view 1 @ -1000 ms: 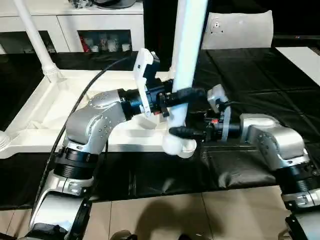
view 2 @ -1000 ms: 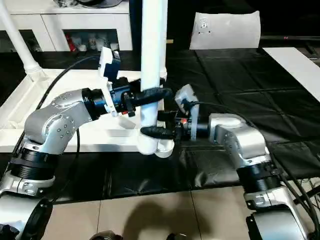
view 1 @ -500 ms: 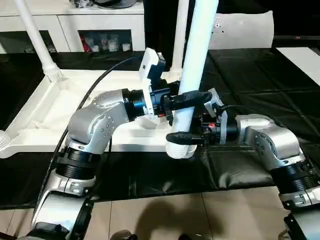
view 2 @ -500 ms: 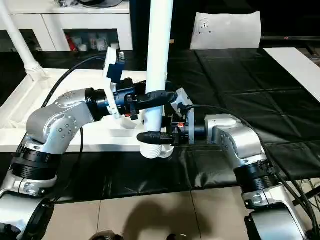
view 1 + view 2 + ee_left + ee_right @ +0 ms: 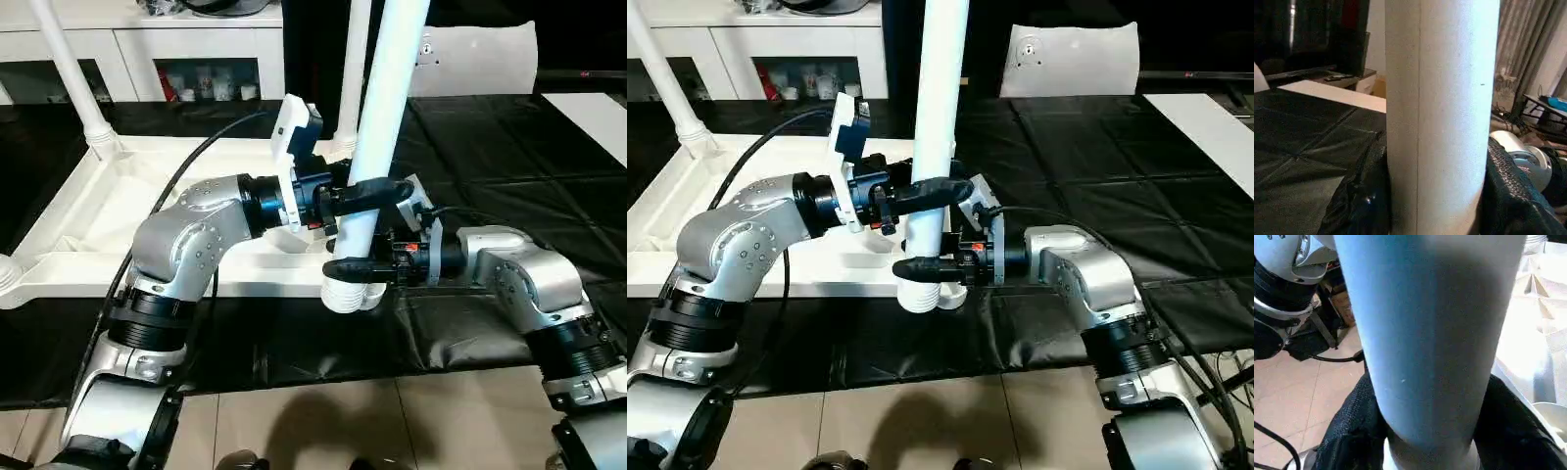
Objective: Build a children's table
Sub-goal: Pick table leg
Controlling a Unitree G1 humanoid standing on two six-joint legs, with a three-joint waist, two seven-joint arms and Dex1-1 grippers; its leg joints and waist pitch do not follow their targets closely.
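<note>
Table top point(image 5: 118, 211) lies upside down on black floor covering point(image 5: 509, 166), ribbed underside facing up; two legs already seated at far corners, far-left leg point(image 5: 69, 73) and far-right leg point(image 5: 353, 69), both leaning slightly.

Loose leg point(image 5: 387, 108) held near-upright at the near-right corner of the top, tilting a little toward robot's right at its upper end; its ribbed, threaded lower end point(image 5: 345, 294) sits at the front edge of the top; cannot tell whether it is engaged in a socket.

L gripper point(image 5: 367, 191) clamped on loose leg, upper grip; one black finger wraps across the front of the leg; L wrist view shows the leg pressed between both black pads point(image 5: 1364, 196).

R gripper point(image 5: 358, 267) clamped on same leg, lower grip, just above the threaded end; R wrist view shows the leg filling the gap between both pads point(image 5: 1349, 433), contact on both sides.

Bkgd: white cabinet point(image 5: 176, 49) w/ glass doors behind the top; flat white board point(image 5: 598, 113) on the covering at far right; tiled floor point(image 5: 323, 421) nearest the robot.
</note>
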